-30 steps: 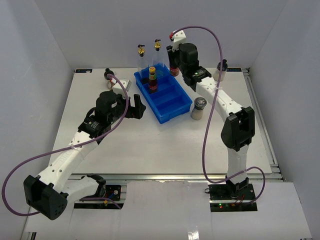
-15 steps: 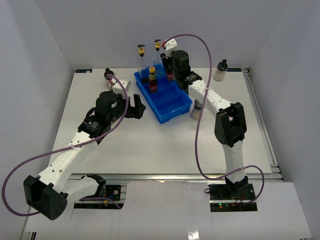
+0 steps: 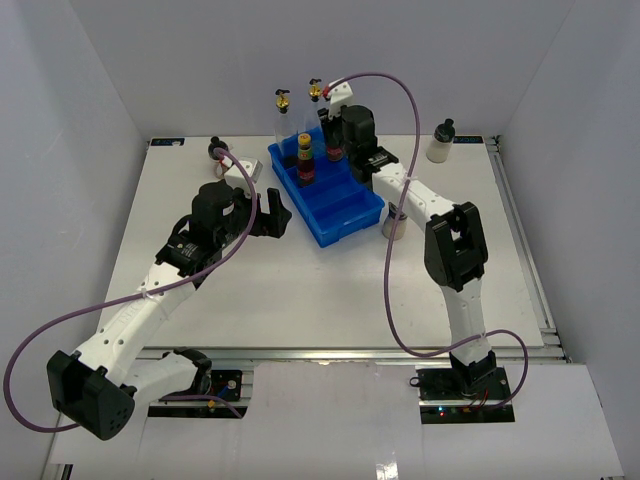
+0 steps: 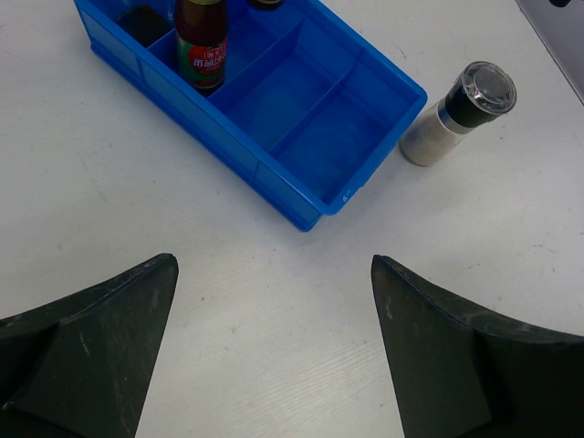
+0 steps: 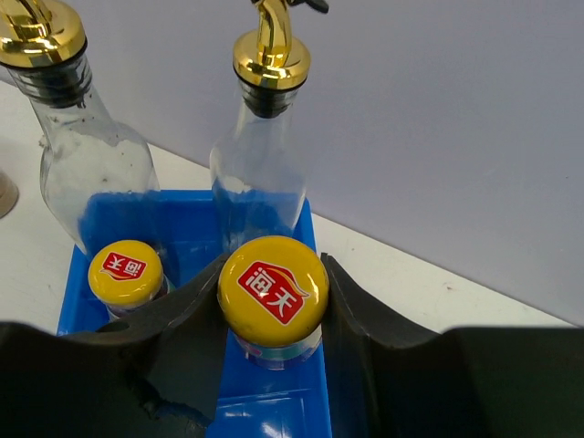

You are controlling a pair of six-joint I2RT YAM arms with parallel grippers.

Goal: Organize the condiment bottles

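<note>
My right gripper (image 5: pixel 274 278) is shut on the yellow-red cap of a dark red sauce bottle (image 5: pixel 273 290), which it is still lowering into the blue tray (image 3: pixel 345 215). The second sauce bottle (image 5: pixel 126 272) stands beside it in the tray and also shows in the top view (image 3: pixel 305 160). Two tall clear bottles with gold spouts (image 5: pixel 87 155) (image 5: pixel 260 155) stand in the back of the tray. One black-capped jar (image 4: pixel 459 111) sits on the table by the tray's right side. The other jar (image 3: pixel 441 143) stands at the back right. My left gripper (image 4: pixel 274 347) is open and empty over bare table, left of the tray.
The tray's middle and front compartments (image 4: pixel 306 119) hold nothing. White walls close in the table at the back and on both sides. Purple cables loop from both arms over the table.
</note>
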